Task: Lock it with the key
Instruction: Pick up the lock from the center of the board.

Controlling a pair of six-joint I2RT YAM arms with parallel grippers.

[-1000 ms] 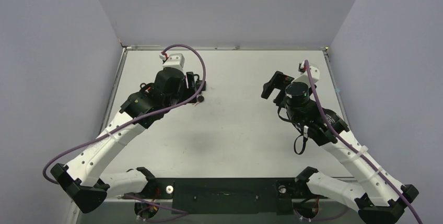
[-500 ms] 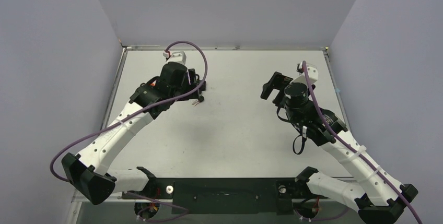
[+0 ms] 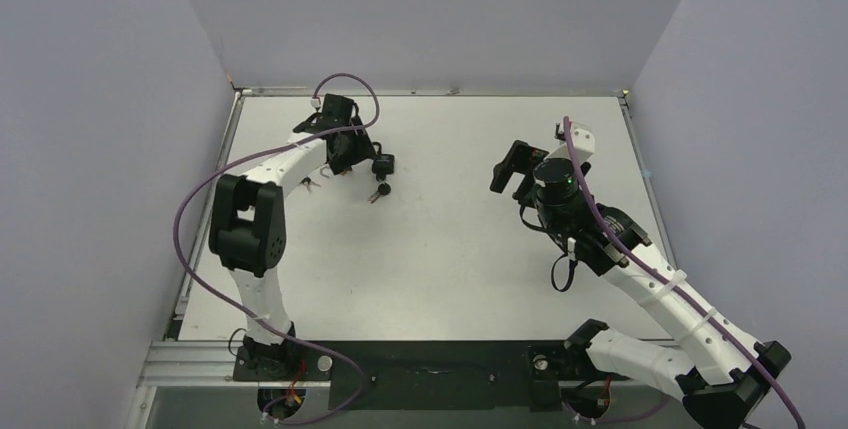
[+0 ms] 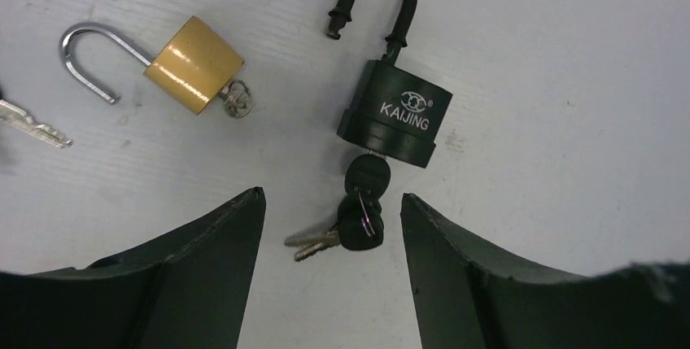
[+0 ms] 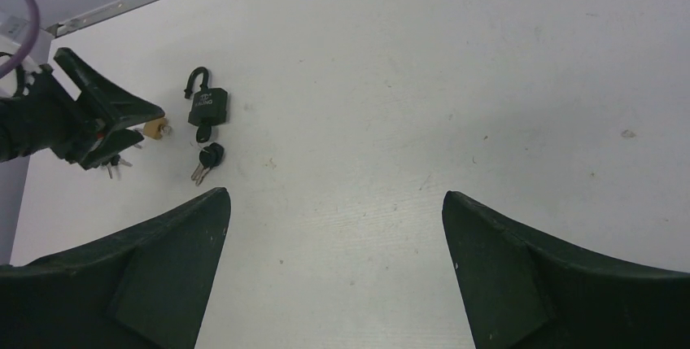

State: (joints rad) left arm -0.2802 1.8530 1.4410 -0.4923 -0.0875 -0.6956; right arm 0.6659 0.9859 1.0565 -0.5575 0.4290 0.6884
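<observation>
Evidently the left gripper (image 4: pixel 332 194) hangs right over the black padlock (image 4: pixel 396 117), jaws partly open and holding nothing, so the lock and its key bunch (image 4: pixel 358 217) sit framed for a grasp. The padlock lies flat on the tabletop (image 4: pixel 569 56), toward ten o'clock from the tabletop's middle. In the wrist view its shackle stands sprung open at twelve o'clock, with a key seated in its base at six. A brass padlock (image 4: pixel 194 64), likewise open, lies apart at ten o'clock of it. The right gripper (image 5: pixel 334 193) hovers out at two o'clock, fully open and empty, probably kept clear to steady the body when the shackle is pressed home.
</observation>
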